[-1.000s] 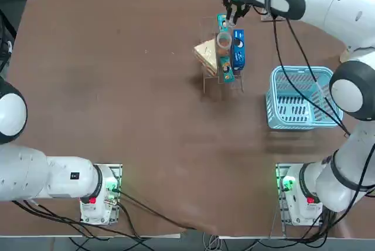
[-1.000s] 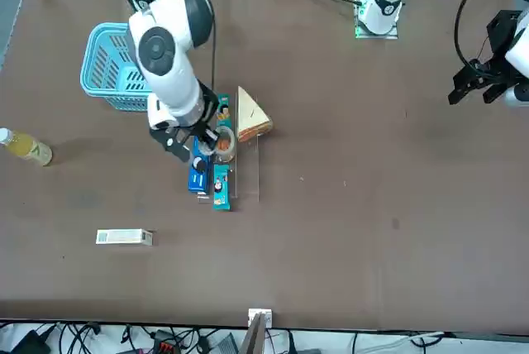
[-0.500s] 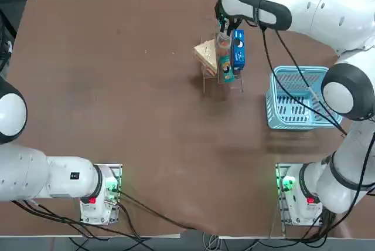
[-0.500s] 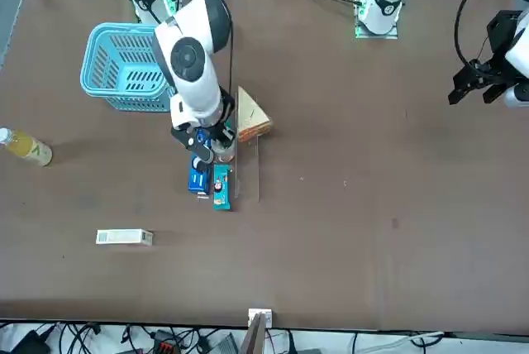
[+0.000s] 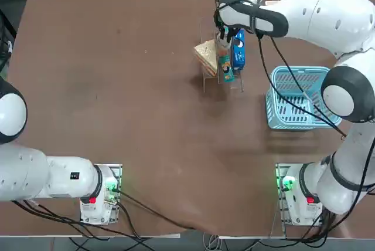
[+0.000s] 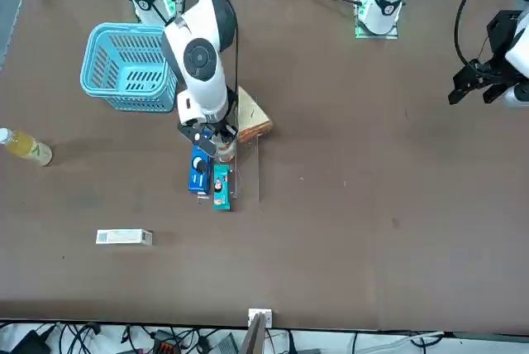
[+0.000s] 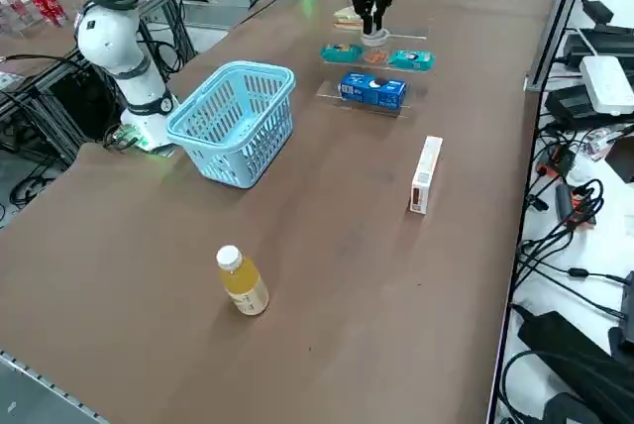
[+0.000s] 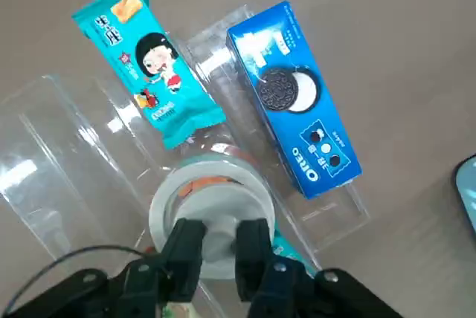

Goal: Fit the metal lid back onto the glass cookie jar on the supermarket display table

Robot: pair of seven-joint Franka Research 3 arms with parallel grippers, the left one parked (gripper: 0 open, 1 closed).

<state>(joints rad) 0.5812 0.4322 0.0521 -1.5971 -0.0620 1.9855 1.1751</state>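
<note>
The glass cookie jar (image 5: 222, 43) stands in a clear display rack on the dark-brown supermarket display table (image 5: 117, 87), between a sandwich wedge and a blue box. My right gripper (image 8: 219, 230) hangs directly over the jar's mouth, shut on the metal lid (image 8: 212, 203). In the wrist view this round silvery disc covers most of the jar (image 8: 223, 158), leaving a sliver of glass rim and brownish contents showing. I cannot tell whether the lid touches the rim. The gripper (image 6: 215, 139) also shows in the front view above the jar (image 6: 225, 154).
A blue Oreo box (image 5: 238, 51), teal snack pack (image 5: 226, 70) and sandwich wedge (image 5: 205, 54) crowd the rack around the jar. A light-blue basket (image 5: 296, 98) sits toward the arm's base. A juice bottle (image 6: 25, 147) and a small white box (image 6: 124, 237) lie apart.
My right gripper has moved from beyond the rack's far end in over the jar, carrying the lid, and now sits lower above the jar's mouth.
</note>
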